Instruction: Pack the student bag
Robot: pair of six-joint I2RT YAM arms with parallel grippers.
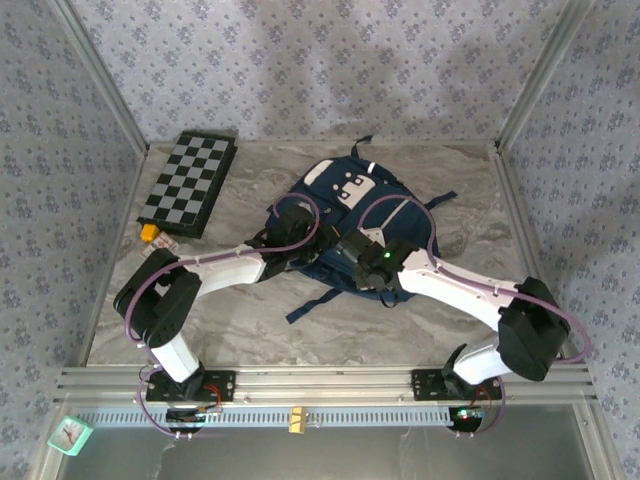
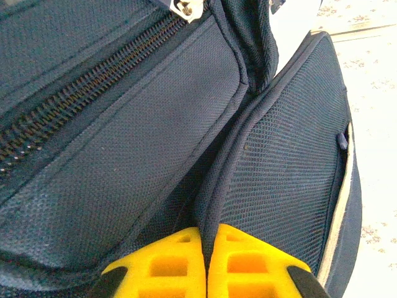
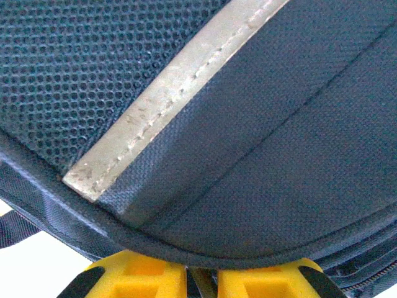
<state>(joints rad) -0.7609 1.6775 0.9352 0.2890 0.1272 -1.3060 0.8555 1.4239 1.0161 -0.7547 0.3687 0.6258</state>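
Observation:
The student bag [image 1: 345, 185], navy with white patches, lies mid-table with both arms reaching onto its near side. My left gripper [image 1: 308, 250] is shut on a fold of the bag's navy mesh [image 2: 273, 155]. The fold runs up from between the yellow fingers [image 2: 167, 261], with the left gripper's tips [image 2: 206, 233] pressed against it. A closed zipper [image 2: 87, 93] runs along the panel to the left. My right gripper [image 3: 201, 270] sits under the bag's piped lower edge [image 3: 248, 254]. Its yellow fingers [image 3: 142, 276] stand nearly together on a thin dark strip of the bag, and their tips are hidden by that edge.
A black-and-white chessboard [image 1: 188, 183] lies at the back left, with a small orange item [image 1: 150, 233] at its near corner. A loose dark strap [image 1: 310, 305] trails from the bag toward the front. Metal frame posts [image 1: 95, 75] border the table.

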